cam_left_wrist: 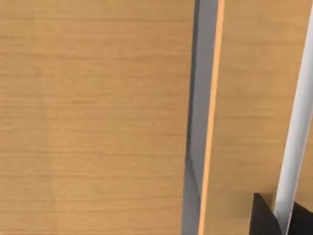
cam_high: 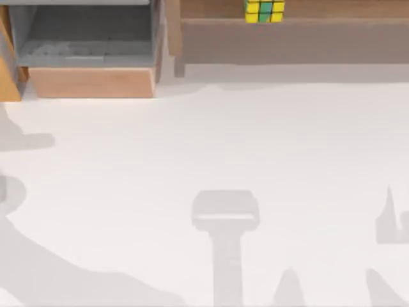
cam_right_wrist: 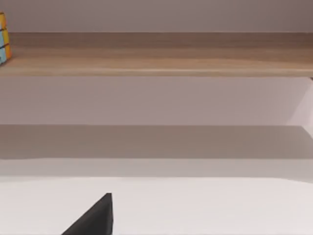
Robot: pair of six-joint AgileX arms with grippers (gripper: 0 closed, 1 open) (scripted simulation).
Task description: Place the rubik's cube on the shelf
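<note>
While the top view shows the rubik's cube (cam_high: 264, 10) resting on the shelf (cam_high: 294, 41), both wrist views leave each tool's grip impossible to tell; retreating clear of that ledge seems wise.

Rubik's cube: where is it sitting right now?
In the top view the rubik's cube rests on the shelf at the table's far edge, right of centre, right of the wooden box.

A matte black, sharp-cornered wedge of the left gripper (cam_left_wrist: 266, 218) is showing at five o'clock in the left wrist view, while the right gripper (cam_right_wrist: 93, 218) is showing as a plain black triangular finger at seven o'clock.
</note>
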